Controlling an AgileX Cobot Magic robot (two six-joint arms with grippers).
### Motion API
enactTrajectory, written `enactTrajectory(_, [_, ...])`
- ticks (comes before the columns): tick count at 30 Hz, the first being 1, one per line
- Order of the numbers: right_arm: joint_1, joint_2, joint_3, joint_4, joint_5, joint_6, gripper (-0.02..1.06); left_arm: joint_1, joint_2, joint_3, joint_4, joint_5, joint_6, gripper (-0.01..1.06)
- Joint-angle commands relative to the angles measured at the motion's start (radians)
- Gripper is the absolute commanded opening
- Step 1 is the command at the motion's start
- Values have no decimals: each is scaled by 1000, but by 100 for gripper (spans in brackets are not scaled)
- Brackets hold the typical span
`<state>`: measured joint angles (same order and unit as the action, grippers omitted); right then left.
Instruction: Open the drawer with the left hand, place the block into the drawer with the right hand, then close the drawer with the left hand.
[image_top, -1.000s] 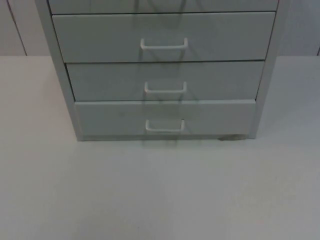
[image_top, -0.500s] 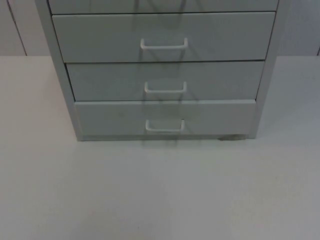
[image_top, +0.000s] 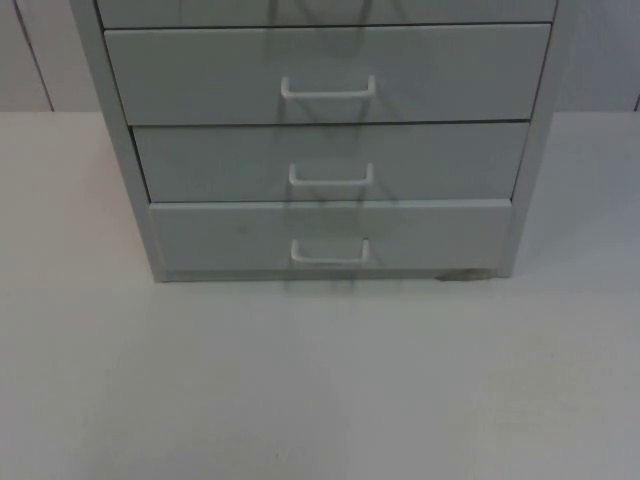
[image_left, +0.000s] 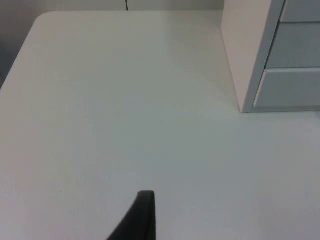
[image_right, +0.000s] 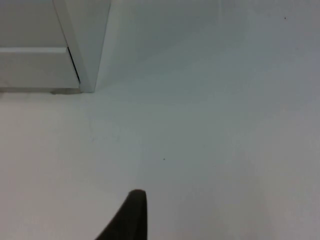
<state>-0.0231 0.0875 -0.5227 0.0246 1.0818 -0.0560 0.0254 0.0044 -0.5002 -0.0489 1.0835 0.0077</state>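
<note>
A grey drawer cabinet (image_top: 330, 140) stands at the back middle of the white table (image_top: 320, 380). Three drawer fronts with white loop handles face me: an upper one (image_top: 328, 88), a middle one (image_top: 331, 177) and the lowest (image_top: 330, 252). The lowest front seems to sit slightly forward of the frame, and the other two lie flush. My left gripper (image_left: 144, 217) hovers over bare table to the left of the cabinet's lower left corner (image_left: 247, 107). My right gripper (image_right: 132, 217) hovers over bare table to the right of the cabinet's lower right corner (image_right: 87, 87).
The grey partition wall (image_top: 30, 60) runs behind the cabinet. The table's rounded far left corner (image_left: 42, 17) lies beyond the left gripper. White table top stretches in front of the cabinet and along both its sides.
</note>
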Motion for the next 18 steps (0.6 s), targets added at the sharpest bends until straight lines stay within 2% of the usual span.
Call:
enactTrajectory(1, [-2, -4, 6, 3, -3, -11, 105, 4, -4, 6, -7, -8, -8, 105])
enactTrajectory(18, [-2, -4, 6, -25, -3, 27, 105, 4, -4, 6, -7, -8, -8, 105])
